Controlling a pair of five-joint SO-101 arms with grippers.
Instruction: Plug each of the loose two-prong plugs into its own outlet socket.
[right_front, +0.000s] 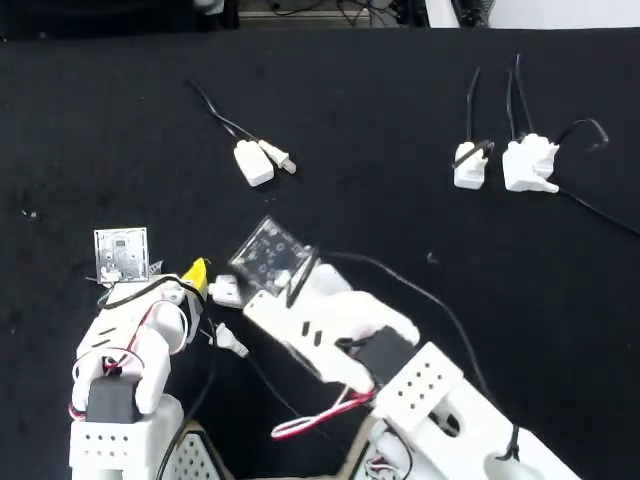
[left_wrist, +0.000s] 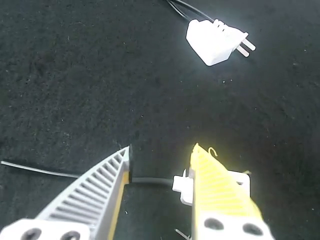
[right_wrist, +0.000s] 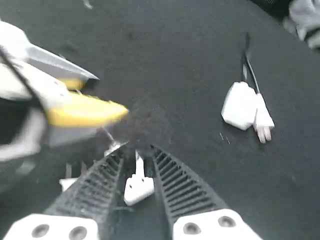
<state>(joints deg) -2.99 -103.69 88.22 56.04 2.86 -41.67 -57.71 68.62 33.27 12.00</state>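
While the right end effector (right_wrist: 136, 149) is shut on nothing beside the part-open left end effector (left_wrist: 161, 147), which straddles a cable (left_wrist: 150, 180), a plug (left_wrist: 215, 40) lies unmated on the bench (right_front: 380, 200); most work seems left.

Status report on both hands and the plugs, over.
Left hand open, straddling a cable. Right hand shut on nothing. Left hand's yellow finger crowds a small white plug.
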